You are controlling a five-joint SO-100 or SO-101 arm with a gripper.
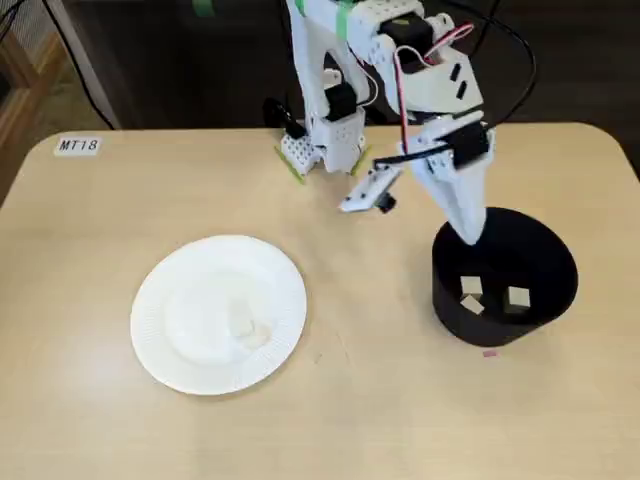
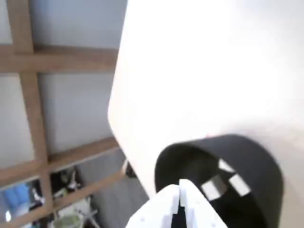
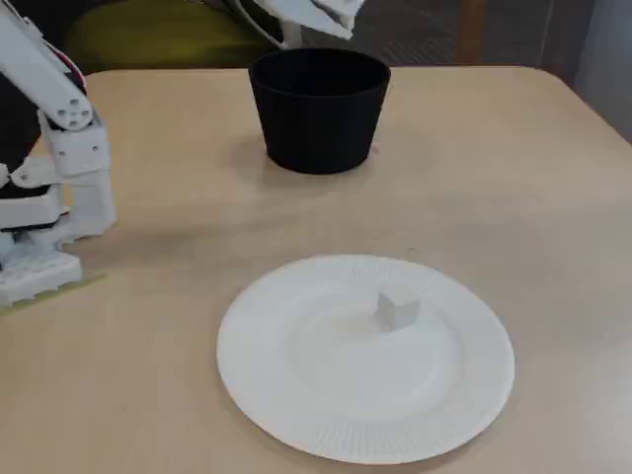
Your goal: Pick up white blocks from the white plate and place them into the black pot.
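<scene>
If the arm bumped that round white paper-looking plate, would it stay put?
Probably not. The round white ribbed-rim plate looks thin and paper-like, so likely light and apt to slide on the smooth tan table. Only one small cream cube weighs it down. Pushed at its rim, it might flex or tilt rather than roll.

arm bent forward, pincer (image 1: 468, 236) closed, pointing down

Label "MT18" (image 1: 78, 145) at table (image 1: 400, 400) corner (far left).

Your arm (image 1: 400, 70) is white plastic with black motors, red and black cables, green tape bands.
</scene>
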